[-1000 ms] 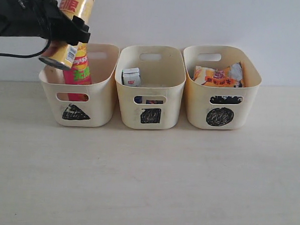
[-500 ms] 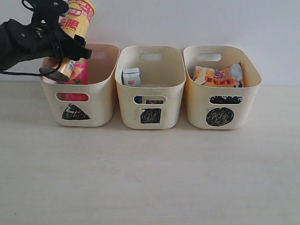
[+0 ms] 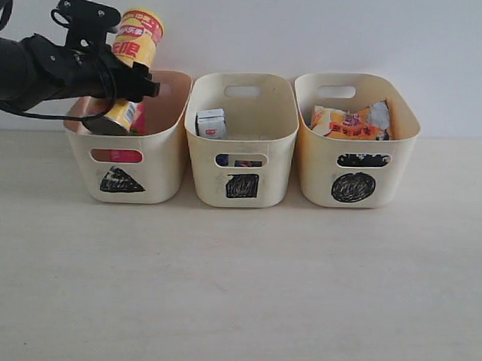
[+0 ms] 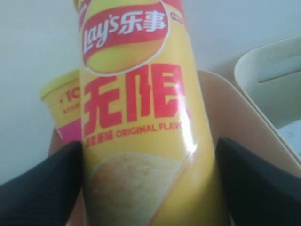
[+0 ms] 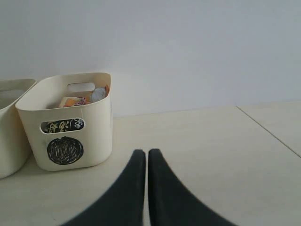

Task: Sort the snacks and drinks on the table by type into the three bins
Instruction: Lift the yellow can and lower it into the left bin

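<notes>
My left gripper (image 3: 121,83) is shut on the yellow chip tube (image 3: 131,68), which tilts over the triangle bin (image 3: 123,179) with its lower end inside the rim. In the left wrist view the yellow tube (image 4: 136,117) fills the frame between the black fingers (image 4: 42,188), and the pink tube (image 4: 63,110) stands behind it in the bin. The square bin (image 3: 242,184) holds a blue-white carton (image 3: 211,123). In the circle bin (image 3: 353,187) lie an orange bag (image 3: 349,124) and a silver-grey one. My right gripper (image 5: 146,153) is shut and empty above the table (image 5: 207,155).
The three bins stand in a row along the back wall. The right wrist view shows the circle bin (image 5: 66,150) to one side of the shut fingers and a table edge (image 5: 268,129) on the other.
My left gripper has lowered the yellow tube and shifted it slightly right, so its lower end now sits inside the triangle bin's rim, hiding most of the pink tube. Nothing else moved.
</notes>
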Action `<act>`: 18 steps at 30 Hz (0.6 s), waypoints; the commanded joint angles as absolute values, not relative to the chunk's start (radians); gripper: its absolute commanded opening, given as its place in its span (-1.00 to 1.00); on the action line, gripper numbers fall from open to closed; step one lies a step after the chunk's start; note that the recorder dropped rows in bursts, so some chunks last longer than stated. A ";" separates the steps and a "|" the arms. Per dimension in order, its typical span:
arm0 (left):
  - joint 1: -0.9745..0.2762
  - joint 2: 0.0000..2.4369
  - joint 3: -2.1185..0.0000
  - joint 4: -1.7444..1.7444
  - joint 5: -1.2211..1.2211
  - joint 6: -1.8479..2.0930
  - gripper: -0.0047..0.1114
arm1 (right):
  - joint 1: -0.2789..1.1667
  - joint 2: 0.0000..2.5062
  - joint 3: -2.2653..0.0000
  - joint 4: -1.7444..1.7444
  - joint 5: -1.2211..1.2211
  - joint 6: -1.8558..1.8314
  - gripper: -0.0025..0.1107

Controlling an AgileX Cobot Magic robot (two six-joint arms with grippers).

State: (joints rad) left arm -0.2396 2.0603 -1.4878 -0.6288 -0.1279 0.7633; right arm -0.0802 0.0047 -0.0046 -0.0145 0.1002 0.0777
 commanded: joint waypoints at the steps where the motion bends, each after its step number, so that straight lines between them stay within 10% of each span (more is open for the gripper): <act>1: -0.244 2.054 -1.501 -0.631 -0.180 0.706 0.52 | -0.088 0.000 0.000 -0.012 0.094 0.073 -0.96; 13: -0.244 2.025 -1.501 -0.629 -0.145 0.711 0.75 | -0.088 0.000 0.000 -0.012 0.094 0.073 -0.96; 18: -0.238 1.949 -1.501 -0.627 -0.029 0.780 0.01 | -0.088 0.000 0.000 -0.012 0.094 0.073 -0.96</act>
